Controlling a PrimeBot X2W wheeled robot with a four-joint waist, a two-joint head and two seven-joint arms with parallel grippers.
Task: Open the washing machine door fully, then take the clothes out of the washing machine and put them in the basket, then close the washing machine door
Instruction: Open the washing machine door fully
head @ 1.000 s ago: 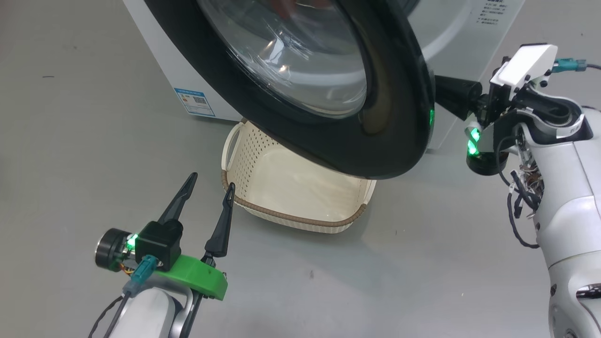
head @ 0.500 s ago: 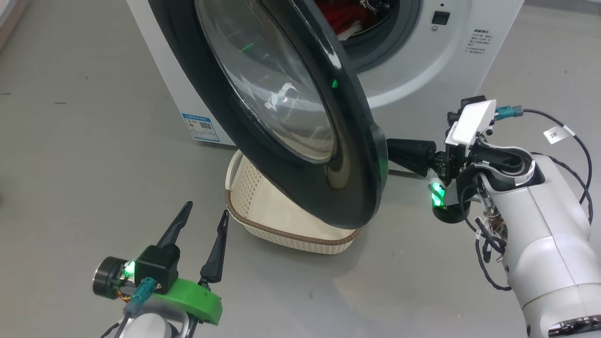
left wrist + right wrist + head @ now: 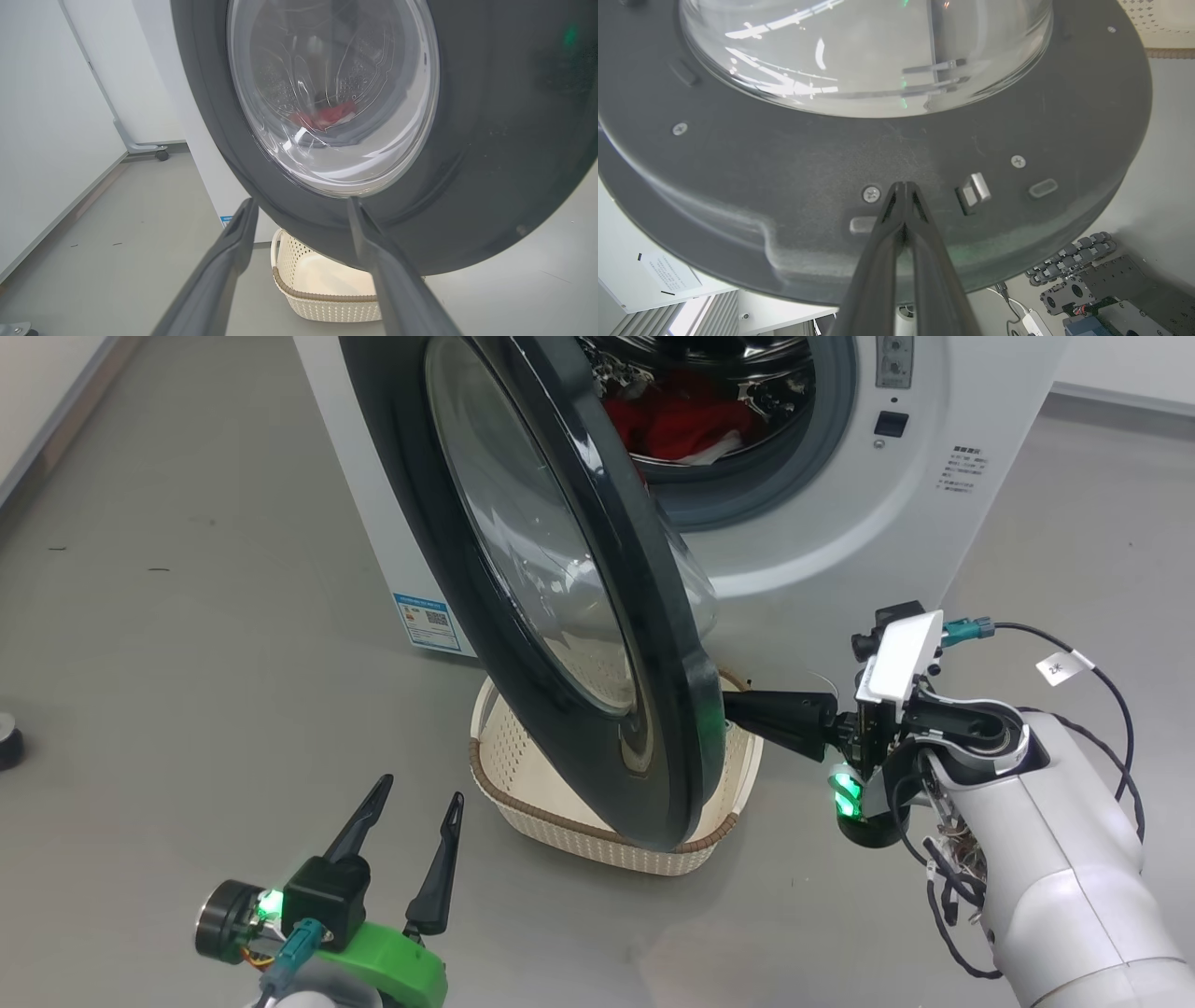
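The white washing machine [image 3: 840, 541] stands ahead with its black-rimmed door [image 3: 672, 709] swung partway out, edge-on to the head view. Red clothes [image 3: 691, 425] lie in the steel drum and show through the door glass [image 3: 327, 116]. The cream basket [image 3: 523, 784] sits on the floor under the door. My right gripper [image 3: 903, 185] is shut and empty, tips pressed on the door's inner face [image 3: 784, 163] beside the latch [image 3: 973, 191]. My left gripper [image 3: 420, 791] hangs open at the lower left, apart from the door's outer side [image 3: 490, 140].
Grey floor lies all round. A blue sticker [image 3: 428, 621] marks the machine's lower left corner. A small dark round object [image 3: 7, 739] sits at the floor's left edge. A wheeled frame leg [image 3: 140, 147] stands by the white wall.
The door has swung further open with my shut right gripper behind it moving left and toward me. The head camera has shifted, bringing the drum and clothes into view. The left gripper stays open.
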